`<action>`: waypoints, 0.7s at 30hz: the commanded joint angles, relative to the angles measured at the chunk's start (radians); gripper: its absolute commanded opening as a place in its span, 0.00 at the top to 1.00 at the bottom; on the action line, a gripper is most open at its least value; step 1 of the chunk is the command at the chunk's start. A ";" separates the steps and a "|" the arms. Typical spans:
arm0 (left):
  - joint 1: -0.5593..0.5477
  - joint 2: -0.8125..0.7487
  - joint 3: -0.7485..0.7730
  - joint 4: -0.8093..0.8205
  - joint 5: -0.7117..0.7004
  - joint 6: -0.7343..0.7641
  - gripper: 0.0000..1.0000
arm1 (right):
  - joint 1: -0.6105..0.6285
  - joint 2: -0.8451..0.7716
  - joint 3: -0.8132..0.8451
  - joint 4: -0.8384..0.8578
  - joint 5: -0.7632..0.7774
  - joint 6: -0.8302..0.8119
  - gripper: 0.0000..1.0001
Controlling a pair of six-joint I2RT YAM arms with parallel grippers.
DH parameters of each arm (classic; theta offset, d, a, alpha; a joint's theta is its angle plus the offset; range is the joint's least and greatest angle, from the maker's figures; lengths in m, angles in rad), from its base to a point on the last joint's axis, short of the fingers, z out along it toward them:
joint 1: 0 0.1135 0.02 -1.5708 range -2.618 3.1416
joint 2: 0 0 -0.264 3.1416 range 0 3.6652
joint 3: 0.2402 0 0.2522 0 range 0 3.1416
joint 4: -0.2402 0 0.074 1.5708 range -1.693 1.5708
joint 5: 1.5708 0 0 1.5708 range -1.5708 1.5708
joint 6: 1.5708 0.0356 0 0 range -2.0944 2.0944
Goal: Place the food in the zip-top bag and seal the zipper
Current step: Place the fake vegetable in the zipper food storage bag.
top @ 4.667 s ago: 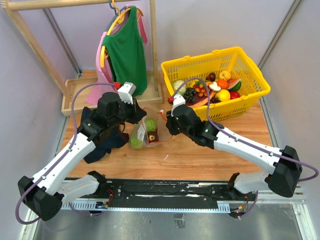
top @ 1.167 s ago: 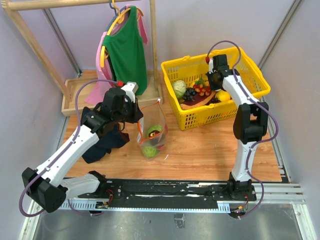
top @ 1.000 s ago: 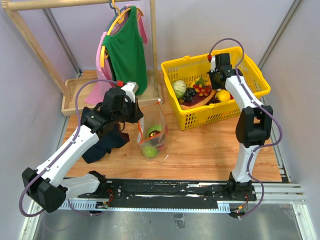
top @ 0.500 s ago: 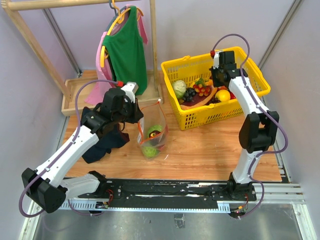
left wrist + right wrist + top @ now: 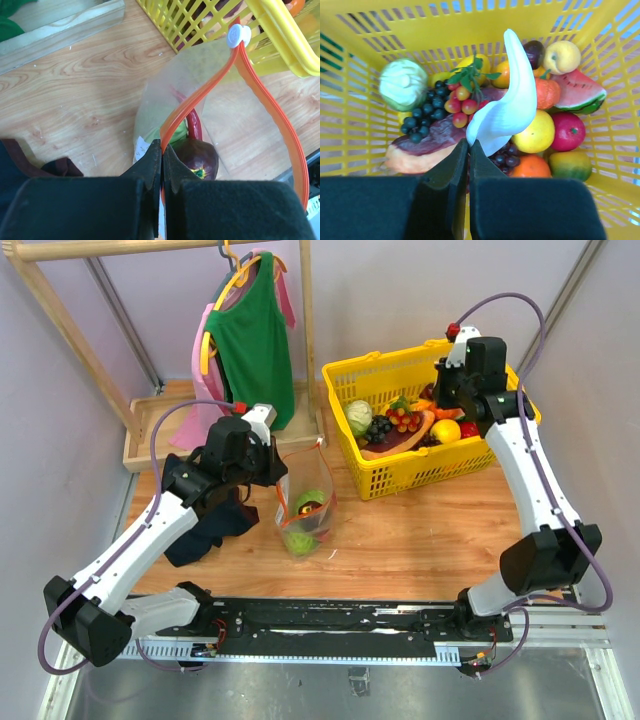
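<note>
L gripper (image 5: 162, 150) is clamped on the thin orange-red zipper strip (image 5: 205, 90), holding the clear crinkly zip-top bag (image 5: 225, 115) up w/ its mouth partly open and dark-red toy fruit (image 5: 200, 155) inside. R gripper (image 5: 469, 145) pinches a white curved plastic toy piece (image 5: 507, 107) by its tip, over the yellow plastic basket (image 5: 350, 75). My worry: a tip-only grip may swivel or drop the piece, or it snags the strip.
</note>
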 commanded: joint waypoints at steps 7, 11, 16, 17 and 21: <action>0.004 -0.017 -0.004 0.065 0.005 -0.021 0.99 | 0.152 -0.169 -0.056 0.023 -0.079 0.126 0.99; 0.004 -0.018 -0.005 0.066 -0.003 -0.025 1.00 | 0.262 -0.229 -0.087 0.061 -0.082 0.188 0.99; 0.004 -0.017 -0.005 0.069 -0.007 -0.028 0.99 | 0.435 -0.289 -0.156 0.119 -0.051 0.266 0.99; 0.004 -0.017 -0.005 0.069 -0.009 -0.029 0.99 | 0.469 -0.296 -0.163 0.124 -0.041 0.275 0.99; 0.004 -0.015 -0.001 0.068 -0.011 -0.033 0.99 | 0.620 -0.299 -0.174 0.130 -0.012 0.281 0.99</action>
